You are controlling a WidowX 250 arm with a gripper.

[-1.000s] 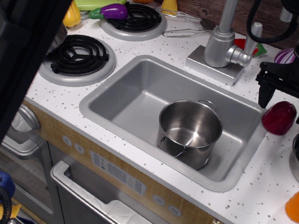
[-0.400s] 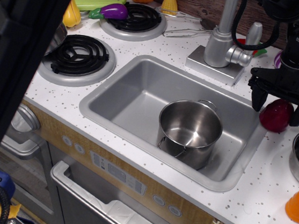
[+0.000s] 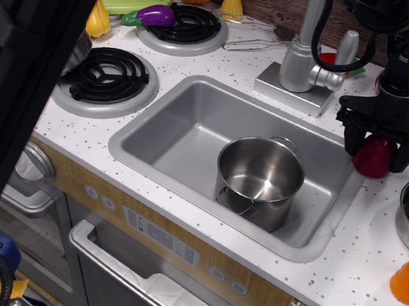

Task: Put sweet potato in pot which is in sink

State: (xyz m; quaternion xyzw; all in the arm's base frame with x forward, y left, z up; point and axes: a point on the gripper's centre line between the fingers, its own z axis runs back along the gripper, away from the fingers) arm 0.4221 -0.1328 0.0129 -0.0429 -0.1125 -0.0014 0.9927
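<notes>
You have the arm coming in from the upper right, its black body and looped cables dropping almost straight down so that the gripper (image 3: pixel 377 147) points at the counter just right of the sink (image 3: pixel 185 125). The two black fingers (image 3: pixel 354 137) stand on either side of the sweet potato (image 3: pixel 373 157), one at its left and one at its right, with the gripper's body sitting right over the top of it. The fingers look set close against the dark red toy, but you cannot tell from this angle whether they actually press on it or only flank it. The sweet potato rests on the white speckled counter (image 3: pixel 371 246), beside the sink's right rim and outside the basin. The pot (image 3: pixel 259 178) stands upright in the near right part of the sink, open and with nothing visible inside, a little way left and forward of the gripper. The faucet (image 3: pixel 304 57) rises behind the sink, just left of the arm. On the back burner lies the eggplant (image 3: pixel 156 15).
</notes>
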